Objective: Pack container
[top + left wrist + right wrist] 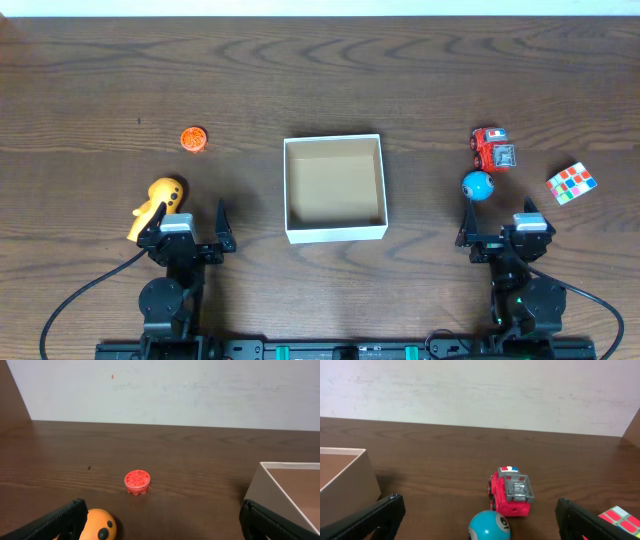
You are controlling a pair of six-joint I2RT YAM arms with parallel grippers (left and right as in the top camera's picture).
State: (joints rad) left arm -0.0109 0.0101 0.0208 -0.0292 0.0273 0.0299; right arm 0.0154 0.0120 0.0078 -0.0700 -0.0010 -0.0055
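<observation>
Both pincers stand spread wide, holding nothing. Close beside the left pincer (190, 220), at its outer finger, lies a yellow toy (160, 200). A blue ball (477, 185) sits just ahead of the right pincer (498, 218). Between them stands the container (335, 233), open-topped and apart from both. Farther out lie an orange disc (193, 139) and a red truck (492, 149), then brown surface (330, 70) runs to the far edge.

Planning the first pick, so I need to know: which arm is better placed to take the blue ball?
Right. The blue ball lies just ahead of the open right gripper, centred in its wrist view. The left gripper sits on the far side of the container, beside the yellow toy.
</observation>
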